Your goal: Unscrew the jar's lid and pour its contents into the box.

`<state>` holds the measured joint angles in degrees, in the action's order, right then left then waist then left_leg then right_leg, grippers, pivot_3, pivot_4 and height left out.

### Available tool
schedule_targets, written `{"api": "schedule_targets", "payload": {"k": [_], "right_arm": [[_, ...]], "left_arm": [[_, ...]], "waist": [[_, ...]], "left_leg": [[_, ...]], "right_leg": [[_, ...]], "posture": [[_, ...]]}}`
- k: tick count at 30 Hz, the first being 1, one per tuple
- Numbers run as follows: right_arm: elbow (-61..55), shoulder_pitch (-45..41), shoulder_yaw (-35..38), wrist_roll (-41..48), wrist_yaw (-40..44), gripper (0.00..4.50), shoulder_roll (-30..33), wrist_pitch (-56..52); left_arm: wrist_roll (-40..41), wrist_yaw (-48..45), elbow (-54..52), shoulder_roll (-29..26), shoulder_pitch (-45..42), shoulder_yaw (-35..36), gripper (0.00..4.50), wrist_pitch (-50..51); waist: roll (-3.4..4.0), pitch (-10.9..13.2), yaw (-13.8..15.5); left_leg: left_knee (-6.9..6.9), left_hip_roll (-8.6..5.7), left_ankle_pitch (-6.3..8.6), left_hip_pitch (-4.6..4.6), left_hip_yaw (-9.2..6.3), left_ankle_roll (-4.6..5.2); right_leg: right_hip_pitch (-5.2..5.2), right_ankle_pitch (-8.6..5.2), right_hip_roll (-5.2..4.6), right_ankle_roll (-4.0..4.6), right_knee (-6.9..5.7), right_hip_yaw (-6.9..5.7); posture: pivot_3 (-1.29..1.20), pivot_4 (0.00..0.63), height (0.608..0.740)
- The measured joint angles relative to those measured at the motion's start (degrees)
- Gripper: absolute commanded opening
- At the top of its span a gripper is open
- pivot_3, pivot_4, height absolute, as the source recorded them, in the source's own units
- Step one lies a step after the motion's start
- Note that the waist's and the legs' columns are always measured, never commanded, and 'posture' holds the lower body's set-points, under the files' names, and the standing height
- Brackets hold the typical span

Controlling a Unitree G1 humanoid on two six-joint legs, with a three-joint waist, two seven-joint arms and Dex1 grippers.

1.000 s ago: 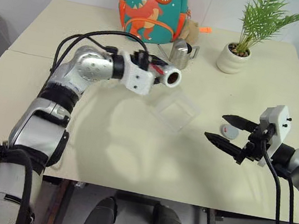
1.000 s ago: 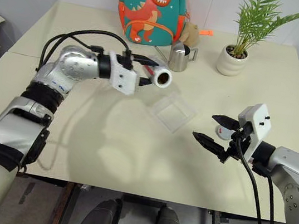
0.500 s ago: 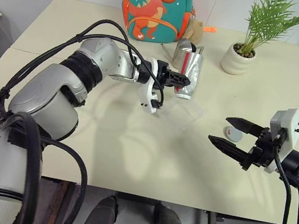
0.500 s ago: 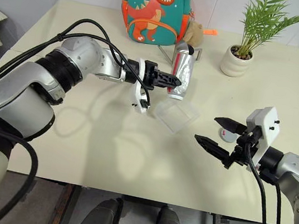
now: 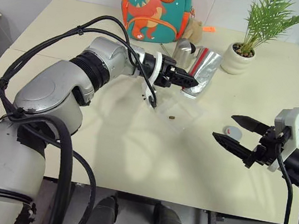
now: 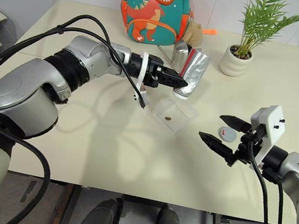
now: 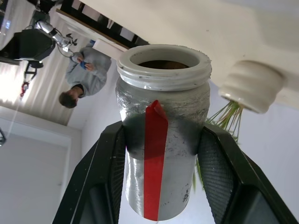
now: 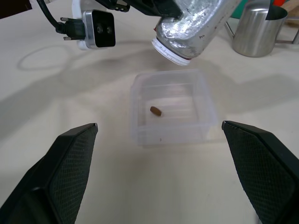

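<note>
Left pincer (image 5: pixel 190 82) is clamped on the jar (image 5: pixel 201 74), holding it tipped mouth-down over the clear box (image 5: pixel 178 112) on the surface (image 5: pixel 132 154); a brown pellet (image 8: pixel 155 110) lies inside the box; right pincer (image 5: pixel 239 132) hangs with fingers wide apart and nothing between them, near the lid (image 5: pixel 231 132), which rests on the surface beside the box.
</note>
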<state>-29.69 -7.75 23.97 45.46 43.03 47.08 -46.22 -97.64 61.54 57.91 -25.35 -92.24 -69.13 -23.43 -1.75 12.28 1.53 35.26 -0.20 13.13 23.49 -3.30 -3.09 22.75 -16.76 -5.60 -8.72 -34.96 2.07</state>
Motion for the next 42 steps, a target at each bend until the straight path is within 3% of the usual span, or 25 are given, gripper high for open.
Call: {"api": "schedule_targets", "payload": {"k": [4, 8, 12, 14, 18, 23, 32, 40, 42], "right_arm": [[0.8, -0.5, -1.3, -0.5, 0.2, 4.48, 0.0, 0.4], [0.9, -0.7, -1.3, -1.1, 1.1, 4.48, 0.1, 1.4], [2.0, -1.3, -1.8, -1.3, 3.1, 4.48, 1.0, 2.5], [3.5, -2.8, -2.5, -1.6, 4.7, 4.48, 1.8, 3.5], [6.6, -5.8, -4.5, -2.3, 7.7, 4.48, 3.1, 5.1], [9.9, -8.9, -7.3, -3.6, 10.2, 4.48, 3.9, 6.2], [14.5, -14.4, -12.5, -6.1, 13.8, 4.48, 4.0, 7.5], [16.5, -16.5, -14.7, -7.5, 15.1, 4.48, 4.0, 7.6], [16.7, -16.8, -14.8, -7.9, 15.2, 4.5, 4.0, 7.6]], "left_arm": [[7.2, -2.9, 1.7, 0.0, 0.1, 3.6, 1.93, -7.7], [30.0, -21.7, 9.1, 0.0, 2.4, 20.5, 1.93, -21.1], [50.0, -41.8, 11.0, -0.1, 9.8, 35.2, 1.93, -23.4], [61.6, -54.5, 10.7, 0.7, 14.7, 43.7, 1.93, -20.2], [80.3, -71.0, 6.4, 2.9, 22.6, 57.9, 1.93, -7.5], [95.0, -78.5, -6.9, 5.2, 32.9, 69.2, 1.93, 13.1], [108.5, -86.8, -25.4, 9.0, 44.3, 74.9, 1.93, 28.5], [109.3, -88.3, -30.6, 8.9, 48.5, 74.5, 1.93, 34.1], [109.0, -88.7, -31.7, 8.6, 49.5, 73.8, 2.63, 34.8]], "waist": [[0.0, 0.0, 0.0], [0.03, 0.0, -0.2], [0.03, 0.0, -0.2], [0.04, 0.0, -0.2], [0.04, 0.0, -0.3], [0.04, 0.0, -0.4], [0.04, 0.0, -0.3], [0.05, 0.0, -0.3], [0.05, 0.0, -0.3]], "left_leg": [[0.01, 0.0, -0.01, 0.0, 0.0, -0.02], [0.02, 0.01, -0.05, -0.06, 0.1, -0.09], [0.09, 0.02, -0.05, -0.17, 0.25, -0.08], [0.26, 0.02, -0.04, -0.17, 0.27, -0.07], [0.62, 0.04, 0.03, -0.16, 0.24, 0.06], [0.87, 0.04, 0.04, -0.22, 0.2, 0.08], [0.91, 0.04, 0.01, -0.25, 0.15, 0.05], [0.88, 0.04, 0.01, -0.25, 0.15, 0.05], [0.87, 0.04, 0.01, -0.25, 0.14, 0.05]], "right_leg": [[0.01, 0.0, -0.01, 0.0, -0.04, 0.0], [0.01, 0.0, -0.03, 0.01, -0.03, 0.04], [-0.01, 0.0, -0.03, 0.02, -0.06, 0.17], [-0.01, 0.01, -0.03, 0.02, -0.15, 0.18], [-0.05, 0.03, -0.02, 0.02, -0.6, 0.19], [-0.12, 0.05, -0.02, 0.03, -0.67, 0.22], [-0.14, 0.11, 0.01, 0.07, -0.67, 0.23], [-0.14, 0.11, 0.01, 0.07, -0.61, 0.23], [-0.14, 0.11, 0.02, 0.08, -0.61, 0.23]], "posture": [[0.0, 0.15, 0.74], [0.0, 0.15, 0.74], [0.0, 0.15, 0.74], [0.0, 0.15, 0.74], [0.0, 0.15, 0.74], [0.0, 0.15, 0.74], [0.0, 0.15, 0.74], [0.0, 0.15, 0.74], [0.0, 0.15, 0.74]]}}
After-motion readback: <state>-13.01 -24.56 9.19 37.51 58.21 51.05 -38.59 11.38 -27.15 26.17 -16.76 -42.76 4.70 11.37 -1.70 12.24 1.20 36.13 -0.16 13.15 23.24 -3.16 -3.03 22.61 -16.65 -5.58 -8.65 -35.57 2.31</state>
